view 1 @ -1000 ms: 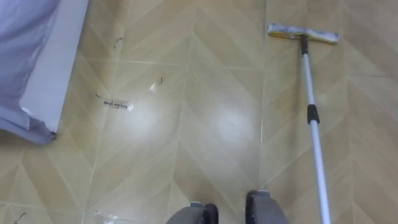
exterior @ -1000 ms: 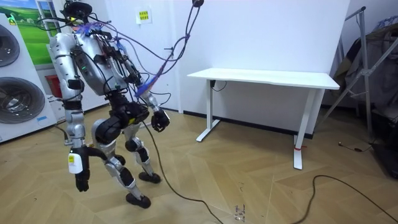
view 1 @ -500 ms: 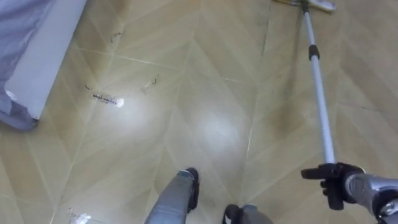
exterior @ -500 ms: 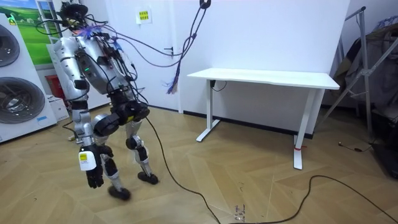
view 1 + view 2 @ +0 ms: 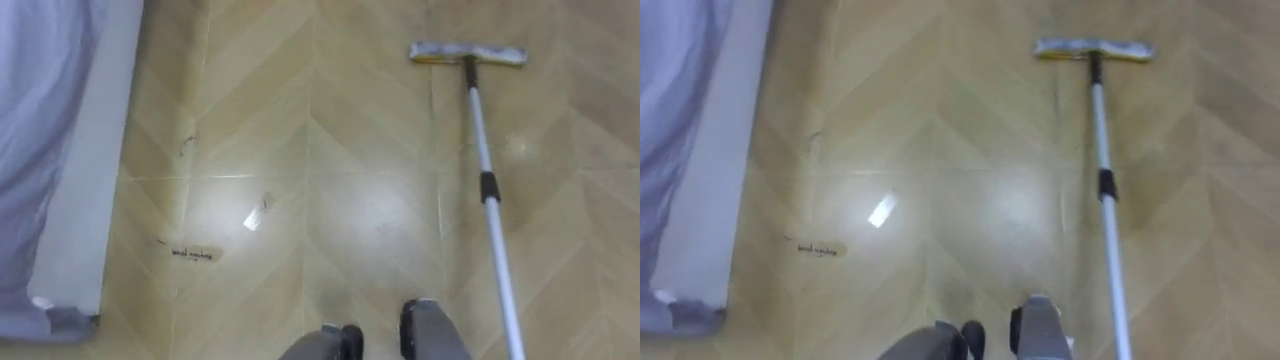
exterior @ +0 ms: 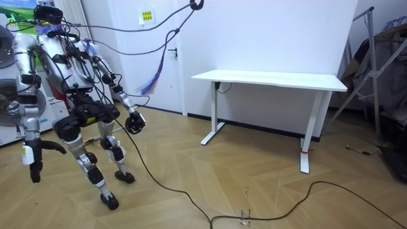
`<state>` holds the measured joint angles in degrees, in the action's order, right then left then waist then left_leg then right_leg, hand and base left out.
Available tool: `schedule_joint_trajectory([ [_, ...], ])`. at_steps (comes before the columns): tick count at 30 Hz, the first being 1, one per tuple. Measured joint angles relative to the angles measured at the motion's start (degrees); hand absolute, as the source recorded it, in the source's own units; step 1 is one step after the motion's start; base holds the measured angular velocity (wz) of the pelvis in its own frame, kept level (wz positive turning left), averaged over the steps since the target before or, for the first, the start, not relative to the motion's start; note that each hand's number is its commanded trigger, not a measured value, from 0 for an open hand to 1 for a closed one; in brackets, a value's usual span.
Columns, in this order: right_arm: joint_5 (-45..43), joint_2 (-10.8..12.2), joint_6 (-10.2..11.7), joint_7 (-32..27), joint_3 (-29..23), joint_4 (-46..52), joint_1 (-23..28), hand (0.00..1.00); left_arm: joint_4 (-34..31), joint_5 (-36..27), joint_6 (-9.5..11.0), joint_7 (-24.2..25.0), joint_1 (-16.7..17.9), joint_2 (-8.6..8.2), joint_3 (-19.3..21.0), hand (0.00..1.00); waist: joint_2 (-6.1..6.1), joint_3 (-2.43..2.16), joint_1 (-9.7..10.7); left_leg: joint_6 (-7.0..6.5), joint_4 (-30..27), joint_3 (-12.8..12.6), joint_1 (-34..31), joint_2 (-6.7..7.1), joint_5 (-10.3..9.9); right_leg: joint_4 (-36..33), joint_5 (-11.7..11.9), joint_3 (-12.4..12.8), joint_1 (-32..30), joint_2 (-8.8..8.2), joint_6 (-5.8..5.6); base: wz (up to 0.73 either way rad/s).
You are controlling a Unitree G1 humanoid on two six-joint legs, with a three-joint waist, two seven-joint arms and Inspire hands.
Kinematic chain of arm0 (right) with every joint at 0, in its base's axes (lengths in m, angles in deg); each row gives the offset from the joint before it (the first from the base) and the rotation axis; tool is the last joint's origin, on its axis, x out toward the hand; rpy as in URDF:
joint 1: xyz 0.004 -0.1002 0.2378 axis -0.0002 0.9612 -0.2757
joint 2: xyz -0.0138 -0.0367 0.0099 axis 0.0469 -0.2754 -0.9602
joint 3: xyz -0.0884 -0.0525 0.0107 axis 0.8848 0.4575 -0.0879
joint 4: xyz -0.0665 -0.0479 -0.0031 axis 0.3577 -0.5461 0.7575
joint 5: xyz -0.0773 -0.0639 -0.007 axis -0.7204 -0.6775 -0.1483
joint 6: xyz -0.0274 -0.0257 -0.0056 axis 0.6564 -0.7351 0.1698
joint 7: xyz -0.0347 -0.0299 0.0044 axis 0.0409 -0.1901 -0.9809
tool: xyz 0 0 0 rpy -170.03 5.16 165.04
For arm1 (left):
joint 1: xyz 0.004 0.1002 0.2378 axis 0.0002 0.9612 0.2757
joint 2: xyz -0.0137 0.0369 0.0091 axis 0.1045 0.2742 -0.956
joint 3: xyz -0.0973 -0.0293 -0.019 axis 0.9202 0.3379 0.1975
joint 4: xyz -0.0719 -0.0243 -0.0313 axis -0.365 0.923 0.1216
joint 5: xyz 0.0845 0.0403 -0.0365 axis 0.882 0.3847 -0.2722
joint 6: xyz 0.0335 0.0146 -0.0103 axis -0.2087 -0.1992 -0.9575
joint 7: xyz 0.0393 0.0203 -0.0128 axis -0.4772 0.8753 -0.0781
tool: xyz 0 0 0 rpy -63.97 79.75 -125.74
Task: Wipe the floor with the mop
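Observation:
A flat mop lies on the wooden floor ahead of me, its grey head (image 5: 467, 53) far in front and slightly to my right. Its silver pole (image 5: 490, 230) with a black collar runs back towards me and leaves the picture at the lower right, beside my feet; the place where it is held is out of sight. In the room view I am mid-step near the washing machines. My left hand (image 6: 30, 168) hangs low at the room view's left, and my right hand (image 6: 135, 123) is out to the right of my hips.
A long pale board with bluish cloth (image 5: 85, 190) runs along my left. Small paper scraps (image 5: 257, 215) and a printed strip (image 5: 193, 254) lie on the floor between it and the mop. A white desk (image 6: 273, 79) stands at the room view's right, washing machines (image 6: 9, 108) ahead of me.
Half a second ago my right hand showed at the lower right, shut on the pole; it has left the eye view. I have stepped towards the room view's left.

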<state>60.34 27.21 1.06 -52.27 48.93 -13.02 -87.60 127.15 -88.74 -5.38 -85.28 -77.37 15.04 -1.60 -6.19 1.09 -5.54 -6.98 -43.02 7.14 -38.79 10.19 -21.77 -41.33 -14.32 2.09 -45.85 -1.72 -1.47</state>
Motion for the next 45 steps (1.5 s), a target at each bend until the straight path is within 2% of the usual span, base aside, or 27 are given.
schedule_joint_trajectory([
  [1, -0.7, -0.5, -1.0, -0.2, -0.3, 0.0, -1.7, 1.00, 0.1, 0.0, -0.3, -0.1, 0.0, -0.25, 0.3, 0.00, -0.37, 0.04, 0.3, 0.71, -0.9, 0.4, -0.1, -0.04, -0.7, -0.8, -0.4, -2.0, 0.4, -0.83, 0.65, 0.11],
  [4, -0.9, -2.7, -4.2, 0.8, -0.3, -1.0, -9.2, 1.00, 0.2, -2.7, -0.7, 0.1, -0.1, 1.08, 0.3, 0.00, 1.58, 0.65, -0.9, 3.69, -6.5, -0.7, -1.4, -0.33, -2.2, -5.7, -4.1, -6.9, 0.2, -3.64, 2.10, 0.26],
  [6, -0.6, -5.4, -4.2, 1.9, 0.1, -1.1, -15.6, 1.00, 0.1, -6.3, -1.1, 0.0, -0.1, 3.92, -1.2, 0.00, 4.41, 0.38, -2.9, 5.60, -14.3, -3.1, -4.8, -1.37, -2.2, -10.1, -8.0, -7.6, -1.2, -3.83, 3.28, 0.33],
  [7, -0.3, -6.0, -4.0, 2.2, 0.6, -1.0, -17.5, 1.00, 0.0, -7.0, -1.3, 0.0, -0.1, 4.78, -2.1, 0.00, 5.13, 0.54, -3.2, 6.61, -16.8, -3.9, -5.9, -2.03, -1.6, -11.1, -8.7, -7.8, -1.4, -3.62, 3.44, 0.28],
  [8, -0.2, -7.4, -3.0, 3.0, 1.5, -0.8, -20.8, 1.00, 0.0, -7.8, -2.0, 0.0, -0.1, 6.05, -3.0, 0.00, 6.49, 0.59, -4.4, 8.59, -21.4, -5.1, -8.2, -3.41, 0.0, -12.4, -9.8, -8.0, -1.5, -2.75, 4.02, 0.18],
  [9, 0.2, -9.0, -1.8, 3.5, 2.7, -0.5, -22.6, 1.00, 0.0, -7.8, -2.4, -0.1, 0.0, 6.49, -3.7, 0.00, 7.05, 0.49, -5.9, 8.91, -25.6, -5.6, -9.8, -4.81, 2.1, -12.9, -10.5, -8.7, -1.0, -1.93, 4.60, 0.09],
  [10, 0.3, -9.6, -1.2, 3.7, 3.0, -0.1, -23.7, 1.00, -0.1, -7.8, -2.6, 0.0, 0.1, 6.53, -4.0, 0.00, 7.27, 0.47, -6.7, 8.91, -27.4, -5.9, -10.6, -5.48, 3.5, -13.0, -10.8, -8.8, -0.6, -1.46, 4.80, -0.06],
  [12, 0.3, -10.8, -1.0, 4.7, 3.4, 0.0, -27.7, 1.00, -0.5, -7.7, -3.1, 0.7, 0.8, 6.45, -5.4, 0.00, 8.08, 0.81, -8.2, 8.83, -31.7, -7.4, -13.0, -6.84, 9.7, -12.9, -11.6, -8.1, 1.0, -0.90, 5.22, 0.01],
  [13, 1.0, -10.9, -1.4, 5.4, 3.5, 0.0, -28.8, 1.00, -0.6, -7.5, -3.3, 1.4, 0.9, 6.68, -5.3, 0.00, 9.27, 0.91, -8.7, 7.63, -30.3, -8.2, -13.9, -6.75, 8.8, -12.7, -12.2, -7.1, 1.5, -1.10, 5.18, 0.39],
  [14, 2.4, -11.1, -1.4, 6.0, 3.5, 0.0, -28.9, 1.00, -0.7, -7.4, -3.1, 2.2, 0.7, 6.85, -5.3, 0.00, 9.16, 0.97, -8.5, 6.16, -22.6, -8.0, -14.6, -6.84, 5.8, -11.3, -12.4, -6.8, 2.6, -0.88, 4.98, 0.49],
  [15, 2.8, -11.2, -1.5, 6.2, 3.1, -0.1, -28.5, 1.00, -0.9, -7.4, -3.0, 2.9, 0.7, 6.92, -5.1, 0.00, 8.78, 1.04, -8.4, 5.95, -18.0, -8.0, -14.7, -6.90, 5.6, -10.3, -12.3, -6.8, 3.5, -0.60, 4.62, 0.68],
  [16, 4.1, -11.0, -1.5, 6.4, 2.7, -0.1, -26.2, 1.00, -0.8, -6.8, -2.9, 4.5, 0.6, 7.00, -4.8, 0.00, 7.77, 0.82, -8.3, 5.85, -7.2, -8.0, -14.1, -7.52, 6.1, -8.2, -12.4, -6.8, 5.5, -0.24, 4.15, 0.71],
  [17, 6.2, -10.7, -1.0, 6.9, 2.4, -0.2, -22.5, 1.00, -0.1, -6.0, -2.7, 5.7, 0.4, 7.05, -4.8, 0.00, 6.84, 0.78, -7.7, 4.67, -1.3, -8.5, -12.9, -7.34, 9.0, -7.0, -13.3, -6.5, 7.8, -0.43, 3.78, 0.92],
  [20, 8.8, -10.2, -0.4, 8.2, 2.2, -0.8, -12.1, 1.00, 1.4, -4.5, -1.9, 6.8, 0.1, 5.81, -4.0, 0.00, 5.01, 0.03, -6.6, -0.34, -0.9, -13.4, -10.3, -7.24, 6.9, -9.7, -14.0, -3.2, 8.7, -1.64, 1.42, 0.43],
  [21, 8.5, -9.7, 0.3, 8.2, 2.2, -0.8, -9.1, 1.00, 1.7, -4.2, -1.9, 6.9, 0.3, 5.11, -2.9, 0.00, 4.79, -0.07, -6.3, -1.29, -1.3, -14.8, -9.1, -6.68, 5.4, -13.9, -12.7, -2.5, 7.5, -2.47, -0.14, -0.16],
  [23, 8.2, -8.9, 1.5, 8.1, 2.2, -0.9, -5.5, 1.00, 1.8, -4.3, -1.8, 6.8, 0.3, 4.50, -1.9, 0.00, 3.61, -0.83, -4.1, -2.13, -2.2, -14.8, -7.8, -5.56, 3.4, -18.7, -10.2, -2.3, 6.3, -3.71, -1.37, -0.09],
  [25, 7.7, -7.6, 2.3, 7.3, 2.4, -0.9, -2.9, 1.00, 1.8, -3.9, -0.6, 6.4, -0.8, 4.16, -1.8, 0.00, 1.96, -1.12, -2.2, -2.29, -2.2, -12.8, -6.3, -4.40, 2.1, -22.3, -7.3, -2.0, 5.3, -4.03, -1.23, -0.06],
  [28, 6.5, -4.9, 2.7, 5.1, 2.7, -0.9, -1.3, 1.00, 1.8, -3.9, 1.1, 5.1, -2.1, 3.01, -0.6, 0.00, 0.65, -0.84, -1.7, -1.91, -1.1, -9.3, -4.1, -3.27, 1.2, -23.1, -7.4, -1.2, -0.6, -3.82, -1.07, -0.55],
  [30, 5.3, -2.5, 2.7, 4.3, 3.1, -0.9, -0.2, 1.00, 1.9, -3.9, 1.0, 3.9, -0.9, 2.52, -0.8, 0.00, -0.12, -0.47, -0.6, -0.79, -0.8, -5.5, -1.7, -1.98, 0.2, -16.5, -6.9, -1.4, -2.4, -4.07, -0.72, -0.46],
  [32, 4.3, -1.6, 2.7, 3.9, 3.0, -0.3, 0.2, 1.00, 1.9, -3.9, 0.5, 3.3, -0.1, 2.48, -0.9, 0.00, -0.04, -0.44, 0.8, -0.14, -2.2, -5.2, -1.5, -1.17, -1.4, -7.9, -4.1, -1.3, -1.9, -4.60, -1.08, -0.11],
  [36, 4.2, -0.7, 1.8, 3.1, 2.4, 0.9, -0.4, 1.00, 2.1, -5.5, 0.0, 2.3, 0.0, 0.83, -0.7, 0.00, -0.61, -0.24, 0.5, 1.38, -4.2, -4.3, -1.7, -2.40, -3.2, -8.2, -5.5, -4.2, -0.7, -4.09, 0.66, -0.06],
  [37, 4.3, -0.7, 0.7, 3.1, 2.3, 1.0, -2.1, 1.00, 2.2, -7.0, -0.3, 2.3, 0.0, 0.93, -1.0, 0.00, -0.33, -0.19, 0.5, 1.93, -4.8, -3.9, -1.4, -2.90, -3.6, -7.9, -6.1, -5.4, 0.1, -4.03, 1.26, 0.24],
  [40, 2.3, -3.0, -4.3, 3.8, 1.7, 3.2, -10.3, 1.00, 1.7, -9.4, -0.5, 2.2, 0.2, 2.80, -0.9, 0.00, 4.26, 0.59, -0.8, 2.99, -4.8, -4.9, -0.9, -4.43, -4.0, -8.6, -6.8, -5.1, -0.4, -3.01, 2.78, -0.12],
  [41, 2.0, -5.1, -4.9, 4.2, 2.0, 3.6, -16.1, 1.00, 1.6, -10.8, -0.5, 2.2, 0.6, 4.27, -1.0, 0.00, 5.61, 0.60, -1.4, 3.61, -4.9, -5.4, -0.9, -5.52, -4.1, -8.3, -6.4, -5.5, -0.6, -2.27, 3.26, -0.40],
  [42, 2.5, -7.1, -3.9, 4.2, 3.4, 4.7, -20.2, 1.00, 1.0, -11.3, -0.5, 2.1, 0.7, 6.31, -2.0, 0.00, 7.25, 0.88, -2.0, 4.37, -5.3, -5.3, -1.3, -6.54, -4.0, -7.8, -6.0, -5.5, -0.7, -1.59, 4.03, -0.26],
  [43, 3.0, -7.8, -2.9, 4.2, 4.1, 5.1, -22.0, 1.00, 0.4, -11.3, -0.5, 1.7, 0.8, 7.24, -2.6, 0.00, 7.54, 0.90, -2.4, 4.83, -5.7, -5.2, -1.8, -7.11, -4.1, -7.4, -5.7, -5.8, -0.7, -0.83, 4.39, 0.09],
  [45, 5.9, -11.0, -0.5, 4.5, 3.8, 6.5, -25.9, 1.00, -1.0, -11.3, -0.5, 0.7, 0.7, 9.04, -3.1, 0.00, 8.93, 0.55, -4.3, 5.98, -7.1, -5.5, -3.3, -8.99, -3.7, -6.2, -4.9, -7.0, -0.7, 0.89, 5.08, 0.31],
])
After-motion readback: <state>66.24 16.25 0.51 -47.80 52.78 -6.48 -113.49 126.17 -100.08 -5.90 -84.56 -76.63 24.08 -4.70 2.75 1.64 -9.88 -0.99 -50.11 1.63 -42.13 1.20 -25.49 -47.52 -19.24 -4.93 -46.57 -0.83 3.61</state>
